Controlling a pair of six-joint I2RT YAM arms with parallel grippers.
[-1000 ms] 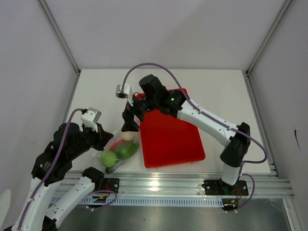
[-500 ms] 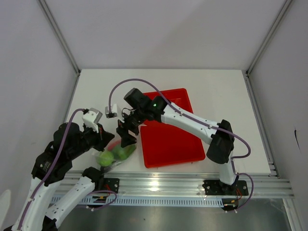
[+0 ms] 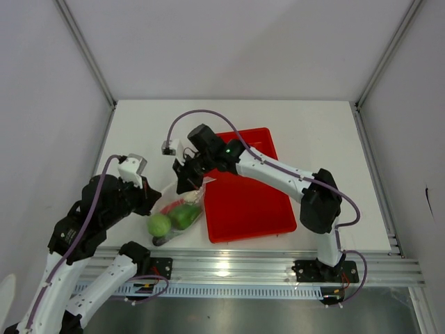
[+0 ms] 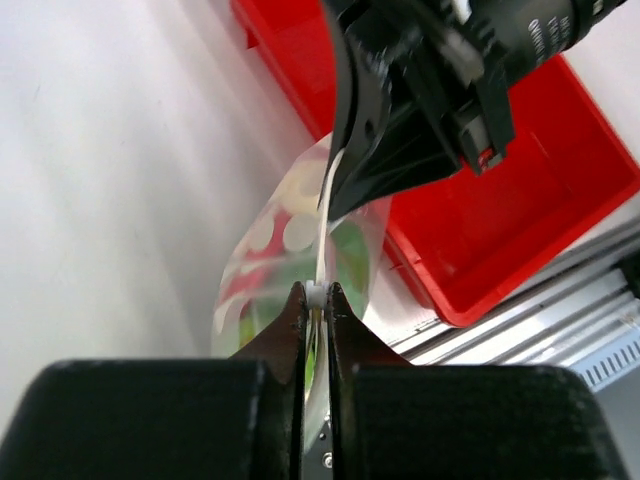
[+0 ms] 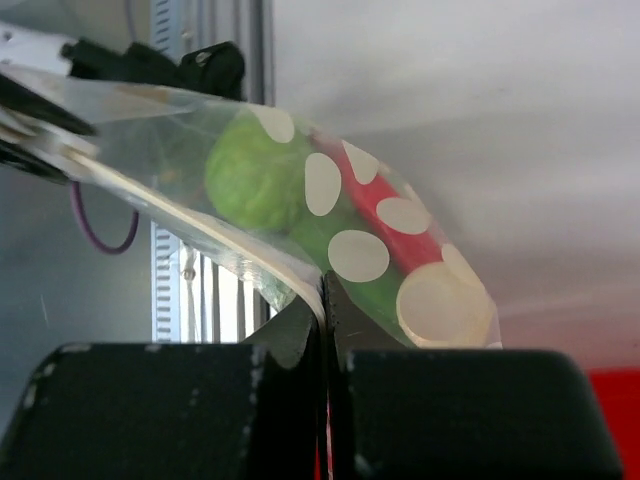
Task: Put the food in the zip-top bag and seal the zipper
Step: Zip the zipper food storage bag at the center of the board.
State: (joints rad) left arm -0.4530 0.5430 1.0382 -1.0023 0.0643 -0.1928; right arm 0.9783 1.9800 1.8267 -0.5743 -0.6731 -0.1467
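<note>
The clear zip-top bag [image 3: 176, 213] lies left of the red tray, its mouth lifted off the table. Through the plastic the food shows: a round green piece [image 3: 159, 225], a green pepper [image 3: 184, 216] and a white piece [image 3: 189, 197]. In the right wrist view a red chili [image 5: 385, 212] lies beside the round green piece [image 5: 255, 170]. My left gripper [image 4: 317, 293] is shut on the near end of the zipper [image 4: 323, 240]. My right gripper [image 5: 323, 288] is shut on the zipper [image 5: 200, 228] at the far end. In the top view the left gripper [image 3: 154, 200] and right gripper [image 3: 186, 186] face each other across the bag.
The red tray [image 3: 250, 202] sits right of the bag under my right arm, with nothing showing in it. An aluminium rail [image 3: 278, 268] runs along the table's front edge. White enclosure walls stand on the left, the back and the right.
My right gripper, open a second ago, came down to the bag's mouth and shut on the zipper strip. The left gripper kept its hold and barely moved.
</note>
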